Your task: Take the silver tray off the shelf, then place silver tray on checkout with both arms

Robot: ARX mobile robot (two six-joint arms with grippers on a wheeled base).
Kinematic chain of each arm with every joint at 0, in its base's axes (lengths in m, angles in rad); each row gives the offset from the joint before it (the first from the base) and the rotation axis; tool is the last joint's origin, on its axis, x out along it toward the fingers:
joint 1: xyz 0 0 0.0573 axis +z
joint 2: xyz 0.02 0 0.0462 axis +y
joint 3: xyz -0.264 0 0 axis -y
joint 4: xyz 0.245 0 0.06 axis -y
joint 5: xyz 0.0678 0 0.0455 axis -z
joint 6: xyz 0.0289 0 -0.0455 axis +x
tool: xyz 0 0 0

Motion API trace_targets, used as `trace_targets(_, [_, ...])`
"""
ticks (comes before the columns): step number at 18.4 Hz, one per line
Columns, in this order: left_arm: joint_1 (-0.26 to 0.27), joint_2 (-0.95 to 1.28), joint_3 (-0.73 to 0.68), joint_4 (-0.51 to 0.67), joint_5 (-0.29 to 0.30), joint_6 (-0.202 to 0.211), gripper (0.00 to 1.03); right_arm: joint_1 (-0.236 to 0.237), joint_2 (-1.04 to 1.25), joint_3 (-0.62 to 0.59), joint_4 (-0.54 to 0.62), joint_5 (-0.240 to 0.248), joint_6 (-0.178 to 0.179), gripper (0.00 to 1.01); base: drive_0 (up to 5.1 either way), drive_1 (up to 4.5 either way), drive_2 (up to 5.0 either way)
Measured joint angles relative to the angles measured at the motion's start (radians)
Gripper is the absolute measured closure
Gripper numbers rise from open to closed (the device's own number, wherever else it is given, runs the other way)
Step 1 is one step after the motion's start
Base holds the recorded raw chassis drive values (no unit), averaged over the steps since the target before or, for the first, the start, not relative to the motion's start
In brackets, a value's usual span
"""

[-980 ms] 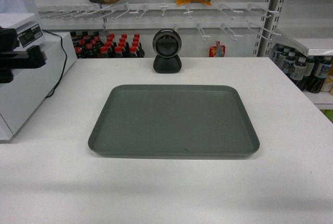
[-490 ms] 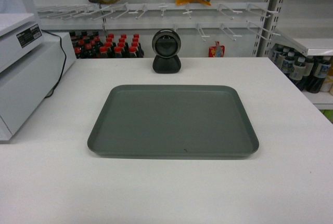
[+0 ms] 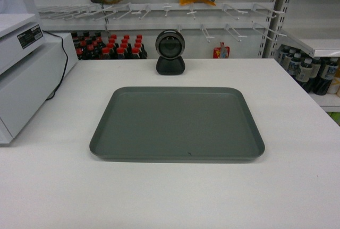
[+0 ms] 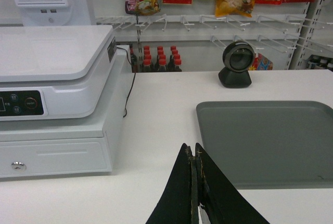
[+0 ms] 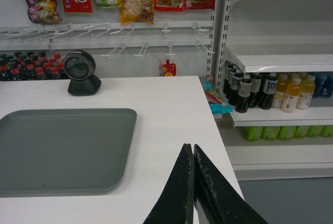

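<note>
Both grippers were closed and held nothing: the left gripper hung above the tabletop just left of the silver tray, and the right gripper hung at its right side, both apart from it. It seemed the task was finished, because the tray lay flat on the checkout, in front of the black scanner. Its surface was matte grey and empty, with rounded corners, a low rim and one tiny dark mark near the front edge.
</note>
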Motion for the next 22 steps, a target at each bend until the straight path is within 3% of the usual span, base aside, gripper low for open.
trace_targets(8, [0.0, -0.311, -0.001, -0.285, 0.0, 0.0, 1.02, 0.0, -0.301, -0.001, -0.282, 0.0, 0.0, 0.98, 0.0, 0.0, 0.0])
trace_targets(17, [0.0, -0.498, -0.001, -0.47, 0.0, 0.0, 1.02, 0.0, -0.481, -0.001, -0.463, 0.0, 0.0, 0.98, 0.0, 0.0, 0.0])
trace_targets(18, [0.0, -0.529, 0.001, -0.517, 0.0, 0.0, 1.02, 0.0, -0.558, 0.0, -0.589, -0.001, 0.0, 0.98, 0.0, 0.0, 0.0])
trace_targets(20, [0.0, -0.594, -0.001, -0.613, -0.001, 0.0, 1.02, 0.0, -0.622, 0.0, -0.646, -0.003, 0.0, 0.98, 0.0, 0.0, 0.0])
trace_targets(21, [0.0, -0.655, -0.001, -0.662, 0.0, 0.0, 1.02, 0.0, -0.647, 0.0, -0.62, -0.003, 0.0, 0.98, 0.0, 0.0, 0.0])
trace_targets(22, [0.0, -0.665, 0.003, -0.634, 0.002, 0.0, 1.02, 0.0, -0.647, 0.002, -0.631, -0.003, 0.0, 0.98, 0.0, 0.0, 0.0])
